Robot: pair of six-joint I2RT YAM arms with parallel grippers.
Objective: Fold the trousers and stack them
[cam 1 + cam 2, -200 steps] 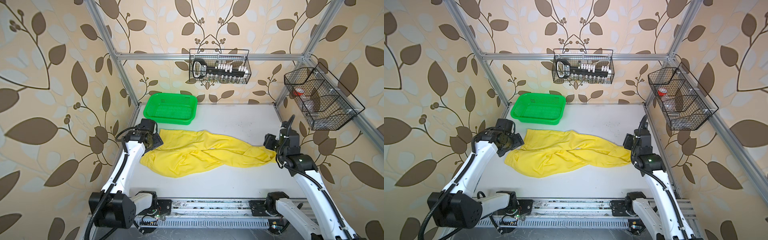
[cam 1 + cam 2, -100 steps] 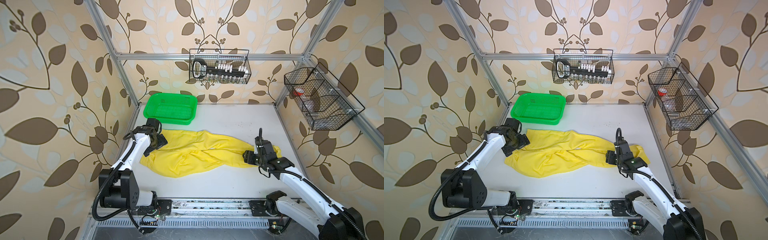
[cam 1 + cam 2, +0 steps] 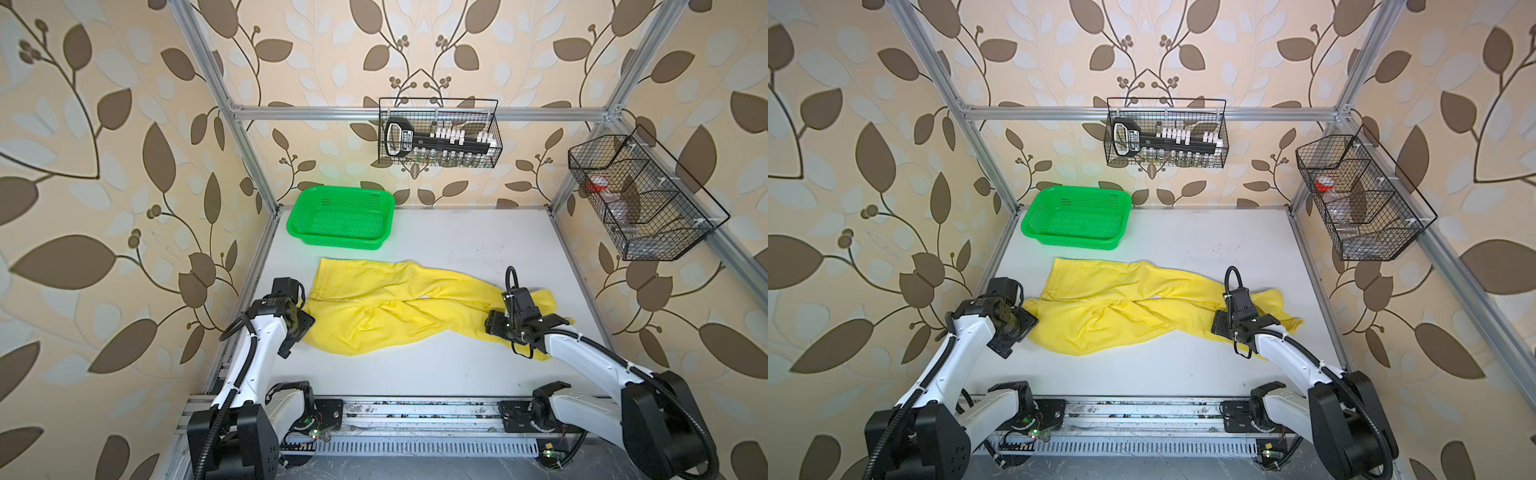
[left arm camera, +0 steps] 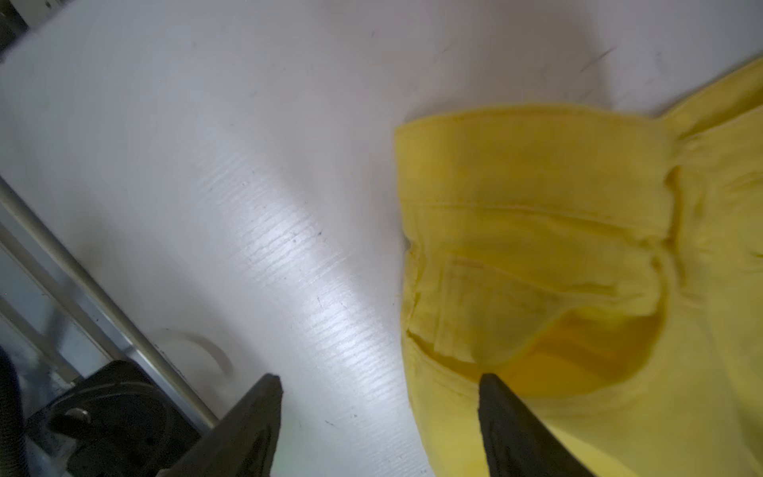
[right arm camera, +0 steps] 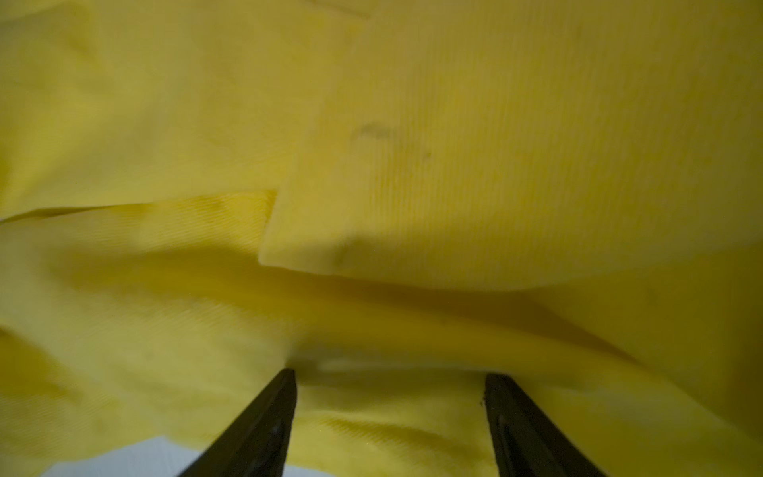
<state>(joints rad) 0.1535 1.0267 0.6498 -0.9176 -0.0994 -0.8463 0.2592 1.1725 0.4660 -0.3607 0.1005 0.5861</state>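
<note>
L gripper: nearer than basket, same side; jaws spread, nothing pinched; one tip over waist edge, other over bare table.
R gripper: well apart from basket; jaws spread over leg cloth, empty.
Trousers: flat, unfolded, legs crossed, just in front of basket.
Risk: L nips one layer only, or R bunches both legs, giving a skewed fold.

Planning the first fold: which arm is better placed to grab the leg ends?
Right. The right pincer hangs open over the leg ends of the trousers; the left pincer, also open, is at the waistband end.
</note>
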